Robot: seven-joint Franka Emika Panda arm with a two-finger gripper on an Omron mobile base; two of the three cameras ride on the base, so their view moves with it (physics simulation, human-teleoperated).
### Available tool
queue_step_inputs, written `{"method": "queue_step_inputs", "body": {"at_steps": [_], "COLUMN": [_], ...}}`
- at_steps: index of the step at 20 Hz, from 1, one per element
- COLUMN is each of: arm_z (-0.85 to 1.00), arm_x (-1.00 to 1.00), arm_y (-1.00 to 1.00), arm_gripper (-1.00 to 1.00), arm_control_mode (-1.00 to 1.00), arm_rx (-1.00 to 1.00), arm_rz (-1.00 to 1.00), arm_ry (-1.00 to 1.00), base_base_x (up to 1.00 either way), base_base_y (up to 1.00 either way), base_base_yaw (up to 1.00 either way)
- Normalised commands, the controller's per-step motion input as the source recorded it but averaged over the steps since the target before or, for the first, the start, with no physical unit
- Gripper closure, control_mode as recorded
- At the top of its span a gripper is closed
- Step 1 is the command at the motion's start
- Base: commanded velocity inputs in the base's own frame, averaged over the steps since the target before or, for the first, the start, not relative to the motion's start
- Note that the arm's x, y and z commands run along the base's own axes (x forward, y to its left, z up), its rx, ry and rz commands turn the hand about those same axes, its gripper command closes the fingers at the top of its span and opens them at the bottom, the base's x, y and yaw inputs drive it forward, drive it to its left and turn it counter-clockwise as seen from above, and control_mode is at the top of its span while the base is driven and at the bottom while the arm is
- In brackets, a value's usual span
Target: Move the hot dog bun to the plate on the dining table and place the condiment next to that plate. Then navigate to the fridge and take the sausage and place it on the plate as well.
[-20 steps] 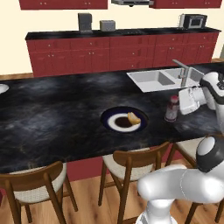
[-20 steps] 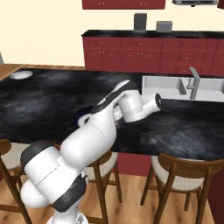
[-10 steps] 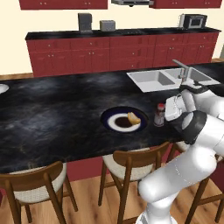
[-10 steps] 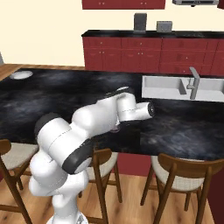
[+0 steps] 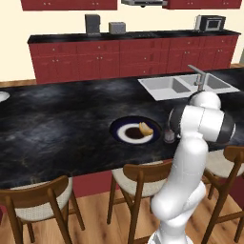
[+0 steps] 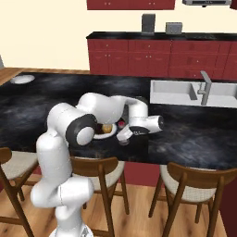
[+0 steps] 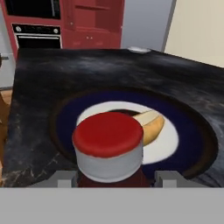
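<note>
Seemingly no readable writing on the condiment [image 7: 108, 151] beside the plate [image 7: 192, 131].

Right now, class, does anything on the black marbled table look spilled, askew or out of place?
Nothing stands out. The small golden bun lies on the navy-rimmed plate, and the red condiment bottle stands upright between the gripper fingers beside that plate.

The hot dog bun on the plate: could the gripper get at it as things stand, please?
Probably not yet: the gripper is shut on the condiment, which sits between it and the hot dog bun on the plate.
</note>
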Motion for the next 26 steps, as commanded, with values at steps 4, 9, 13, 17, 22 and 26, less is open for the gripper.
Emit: {"method": "queue_step_inputs", "body": {"at_steps": [4,9,13,17,22,26], "arm_z": [-0.45,-0.41,-0.51,-0.41,0.03,0.27], "arm_x": [0.50,0.54,-0.13,-0.54,-0.02,-0.14], "arm_y": [-0.21,-0.08,0.00,0.03,0.02,0.05], "arm_gripper": [1.00,1.00,-1.00,-1.00,-1.00,-1.00], "arm_control_mode": [-1.00,-1.00,-1.00,-1.00,-1.00,-1.00], "arm_rx": [0.02,0.03,0.00,0.00,0.00,0.00], "arm_rz": [0.07,0.08,0.05,0.03,0.00,0.00], "arm_ry": [0.00,0.00,0.00,-0.06,-0.14,-0.14], "base_base_x": [0.00,0.00,0.00,0.00,0.00,0.00], "base_base_y": [0.00,0.00,0.00,0.00,0.00,0.00], "base_base_yaw": [0.00,0.00,0.00,0.00,0.00,0.00]}}
